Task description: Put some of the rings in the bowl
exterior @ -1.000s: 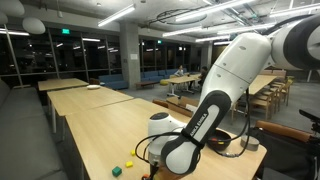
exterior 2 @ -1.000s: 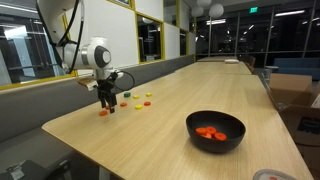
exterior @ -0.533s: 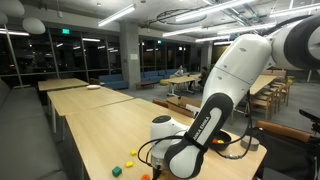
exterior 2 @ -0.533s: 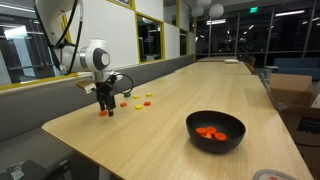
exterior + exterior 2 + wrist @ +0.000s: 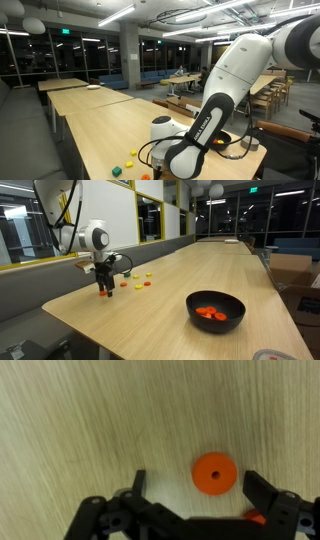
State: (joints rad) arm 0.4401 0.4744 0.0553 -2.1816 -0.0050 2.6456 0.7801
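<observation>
Black bowl (image 5: pixel 215 327) holds several orange rings (image 5: pixel 210 312); more rings (image 5: pixel 146 282) lie flat on the table, two of them close together.

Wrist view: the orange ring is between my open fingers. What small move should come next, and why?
Probably nudge the gripper slightly sideways to centre it on the orange ring before closing. The jaws stand open astride the ring, but it lies nearer one finger, and a second orange piece sits right by that finger, so closing now might catch the ring unevenly.
</observation>
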